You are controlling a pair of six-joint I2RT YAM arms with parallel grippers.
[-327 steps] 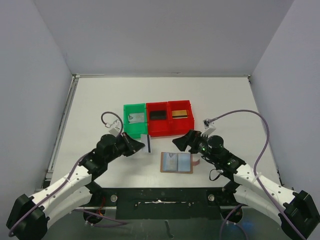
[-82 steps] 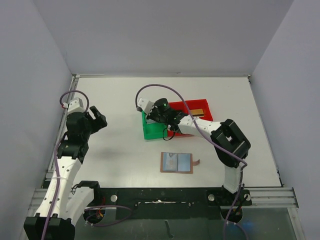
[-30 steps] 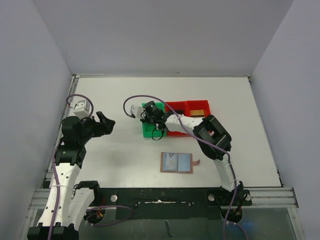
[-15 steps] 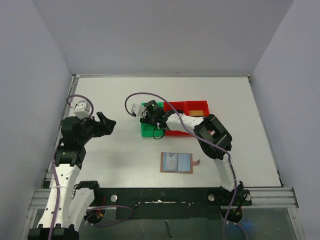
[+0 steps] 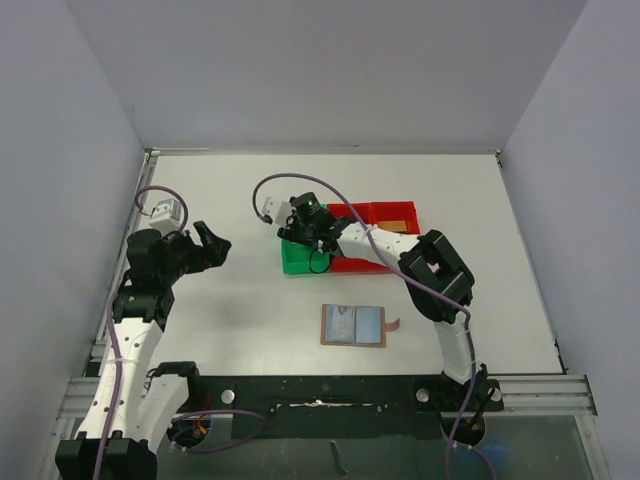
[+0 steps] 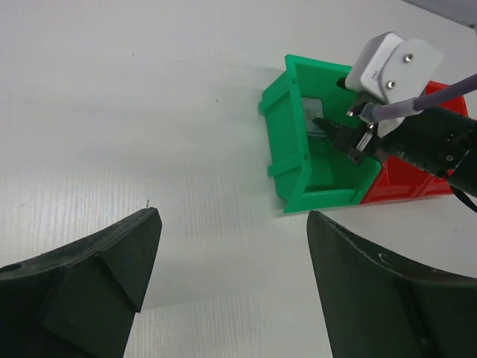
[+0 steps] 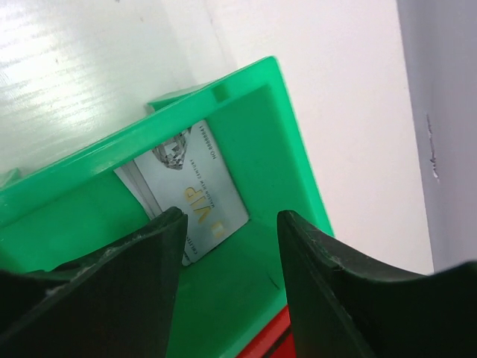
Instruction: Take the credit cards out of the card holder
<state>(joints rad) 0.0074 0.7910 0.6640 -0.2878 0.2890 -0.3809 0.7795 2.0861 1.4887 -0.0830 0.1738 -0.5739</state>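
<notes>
The card holder (image 5: 353, 325), a brown wallet with blue-grey pockets, lies open and flat on the table near the front. My right gripper (image 5: 297, 233) hangs open over the green bin (image 5: 300, 265), nothing between its fingers. In the right wrist view a silver-grey credit card (image 7: 197, 198) marked VIP lies on the floor of the green bin (image 7: 291, 171), just beyond my right gripper (image 7: 231, 224). A gold-tan card (image 5: 398, 224) lies in the right-hand red bin (image 5: 395, 209). My left gripper (image 5: 215, 245) stands open and empty far to the left; its own view shows its fingers wide apart (image 6: 231, 239) over bare table.
The green bin (image 6: 287, 153) and red bins (image 6: 406, 183) stand in a row behind the wallet, with the right arm stretched across them. The right arm's purple cable (image 5: 300, 185) loops above the bins. Grey walls close in both sides of the table.
The right gripper has partly closed over the green bin and come down a little; the silver-grey card lies loose in the bin. The left arm has swung out to the far left.
</notes>
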